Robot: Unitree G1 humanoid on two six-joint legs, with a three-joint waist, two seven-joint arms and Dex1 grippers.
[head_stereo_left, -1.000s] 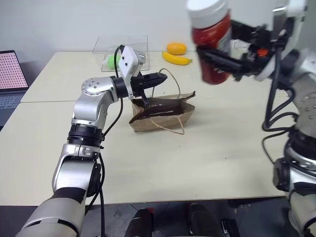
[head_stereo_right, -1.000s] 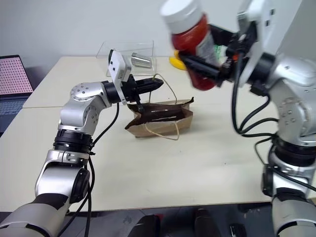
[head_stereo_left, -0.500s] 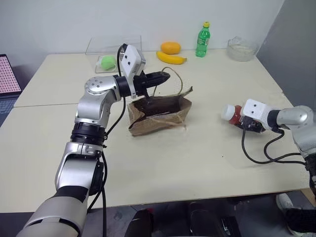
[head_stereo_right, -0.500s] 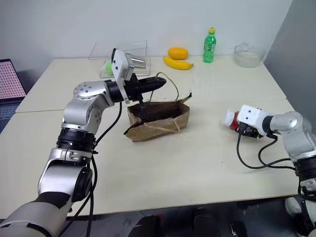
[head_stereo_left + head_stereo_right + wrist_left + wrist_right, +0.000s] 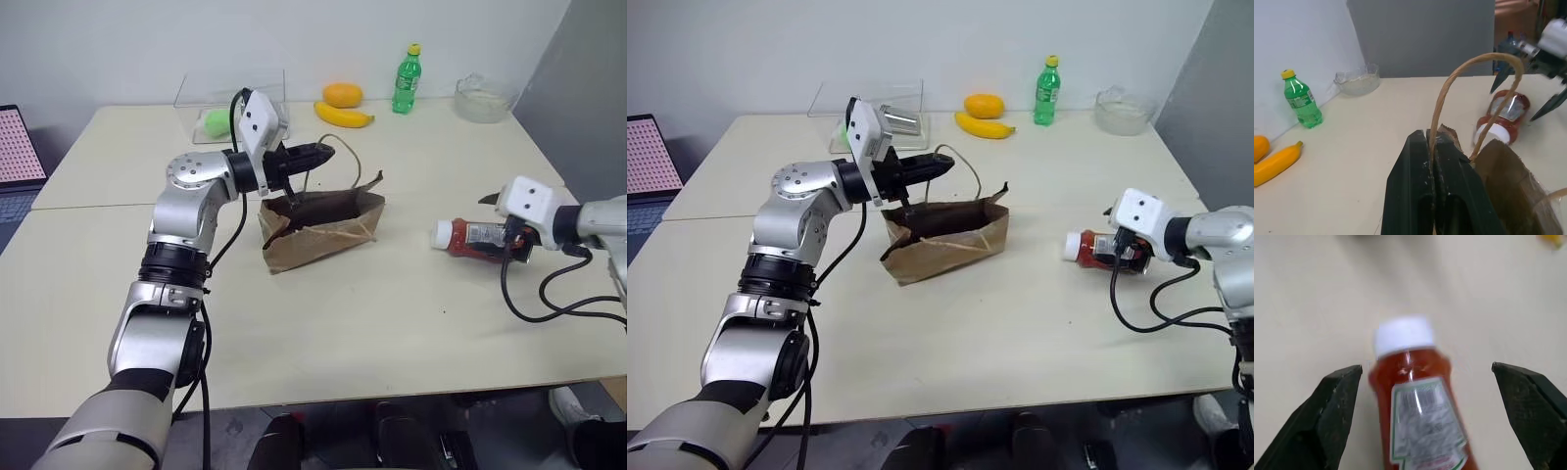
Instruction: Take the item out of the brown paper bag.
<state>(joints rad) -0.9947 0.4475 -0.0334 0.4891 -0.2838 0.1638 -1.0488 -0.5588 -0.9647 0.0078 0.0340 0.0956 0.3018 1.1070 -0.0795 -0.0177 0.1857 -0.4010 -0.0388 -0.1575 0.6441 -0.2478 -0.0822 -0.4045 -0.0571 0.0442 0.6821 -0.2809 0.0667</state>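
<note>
Since a second ago, the red bottle point(image 5: 472, 236) has come down onto the table point(image 5: 372, 323), lying at the bag's point(image 5: 323, 227) three o'clock. Right gripper point(image 5: 1432, 396) spread wide around it; left gripper point(image 5: 1432, 183) pinches the bag's handle point(image 5: 1469, 73).

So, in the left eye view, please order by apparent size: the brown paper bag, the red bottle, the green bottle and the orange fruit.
1. Crinkled brown paper bag
2. Red bottle with white cap, lying down
3. Green plastic bottle with yellow cap, farther away, so unsure against the red one
4. Round orange fruit

Bag point(image 5: 323, 223) mid-table point(image 5: 343, 323); bottle point(image 5: 468, 236) lying to its right – fruit point(image 5: 343, 104), bowl point(image 5: 480, 98) behind.
</note>
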